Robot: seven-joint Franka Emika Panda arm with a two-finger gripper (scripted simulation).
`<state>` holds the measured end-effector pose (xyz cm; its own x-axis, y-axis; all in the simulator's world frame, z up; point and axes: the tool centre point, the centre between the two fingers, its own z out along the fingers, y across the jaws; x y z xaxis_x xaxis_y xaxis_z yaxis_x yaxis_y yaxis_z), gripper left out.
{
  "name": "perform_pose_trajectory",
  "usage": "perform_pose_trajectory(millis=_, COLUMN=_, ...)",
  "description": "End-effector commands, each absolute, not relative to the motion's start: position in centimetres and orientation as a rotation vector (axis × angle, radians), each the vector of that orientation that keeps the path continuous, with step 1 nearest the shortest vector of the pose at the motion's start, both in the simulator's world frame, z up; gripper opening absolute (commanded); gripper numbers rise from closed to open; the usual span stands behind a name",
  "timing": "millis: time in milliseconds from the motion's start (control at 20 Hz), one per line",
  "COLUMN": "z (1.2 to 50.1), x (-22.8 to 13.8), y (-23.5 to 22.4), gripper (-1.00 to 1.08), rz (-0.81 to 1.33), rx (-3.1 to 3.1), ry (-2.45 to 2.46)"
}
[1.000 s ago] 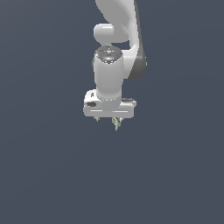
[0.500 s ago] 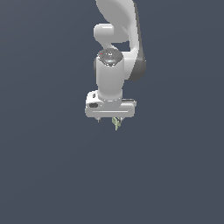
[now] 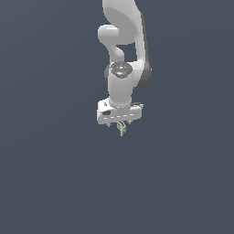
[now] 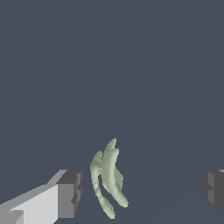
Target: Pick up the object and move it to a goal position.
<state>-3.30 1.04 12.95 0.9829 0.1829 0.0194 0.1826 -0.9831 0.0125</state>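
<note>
**Operator:** Below the white arm [image 3: 122,55], against a plain slate-grey backdrop [image 3: 50,173], my gripper [image 3: 120,124] hangs pointing down in the exterior view. The object [image 3: 121,129], a tiny pale yellow-green sliver, pokes out just under the gripper's body, a little toward the exterior view's right of its middle. From out there I cannot make out the fingers or any gap between them.

**Observer:** And the wrist camera?

**Operator:** That one fills in what the outside camera hides. The object [image 4: 108,179] shows as a bunch of slender, curved, pointed pieces, like small bananas, standing roughly upright. One dark grey finger pad [image 4: 70,193] sits just beside it; the other pad [image 4: 213,189] is well apart from it, at the edge of the picture. So the jaws stand wide, with the gripper [image 4: 141,191] not clamped on anything.

**Observer:** Is the nearer pad touching it?

**Operator:** I cannot tell; a thin strip of grey seems to separate them. Neither camera shows any surface beneath the object.
</note>
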Motion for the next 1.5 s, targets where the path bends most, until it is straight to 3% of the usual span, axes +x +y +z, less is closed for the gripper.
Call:
perform_pose_trajectory(millis=0, z=11.6, x=-4.7, y=1.6, gripper=1.0, rz=0.022, rx=3.112, ry=0.372)
perform_pose_trajectory(millis=500, z=9.1, x=-7.6, y=2.8, gripper=1.0, rz=0.001, rx=3.094, ry=0.546)
perform_pose_trajectory(millis=1450, z=4.1, x=-7.8, y=2.8, gripper=1.0, rz=0.0, rx=3.093, ry=0.551)
